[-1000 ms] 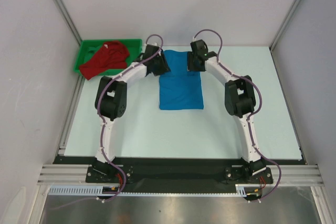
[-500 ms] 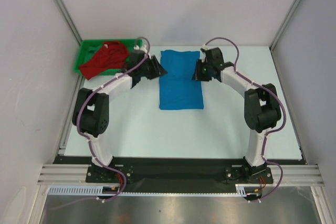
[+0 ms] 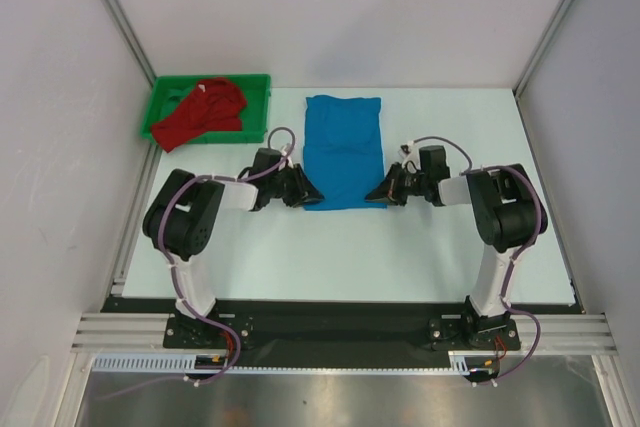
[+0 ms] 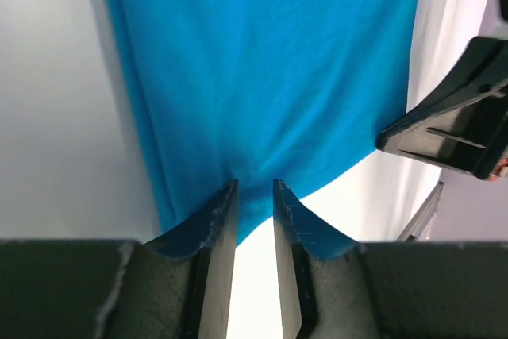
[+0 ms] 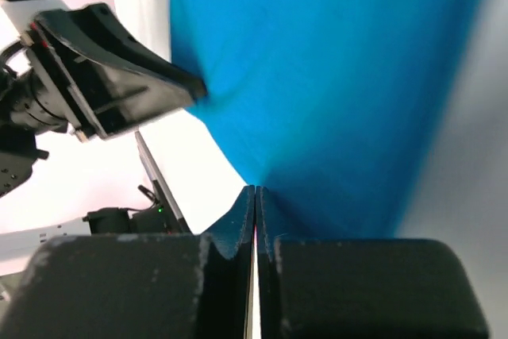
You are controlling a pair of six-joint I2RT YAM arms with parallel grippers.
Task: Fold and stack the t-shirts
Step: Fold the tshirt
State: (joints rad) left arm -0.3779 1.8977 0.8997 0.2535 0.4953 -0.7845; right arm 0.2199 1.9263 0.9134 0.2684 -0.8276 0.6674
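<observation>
Bench [image 3: 420,257] carries blue t-shirt [image 3: 343,147] flat at centre-far, a narrow rectangle w/ sleeves tucked in, smooth, few creases. Red t-shirt [image 3: 205,112] lies crumpled in green tray [image 3: 250,78], far-left corner. Both hands sit low at its near corners, prob. to lift the hem for the next fold. Right hand [image 3: 372,195] is pinched together on the near-right corner. Left hand [image 3: 314,197] has fingers narrowly apart, straddling the near-left hem.

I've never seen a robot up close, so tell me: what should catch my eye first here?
The bright blue t-shirt lying flat in the centre, with the left pincer and right pincer down at its near corners, the right one pinched shut on the hem. Then the red t-shirt, crumpled in the green tray at the far left corner.
</observation>
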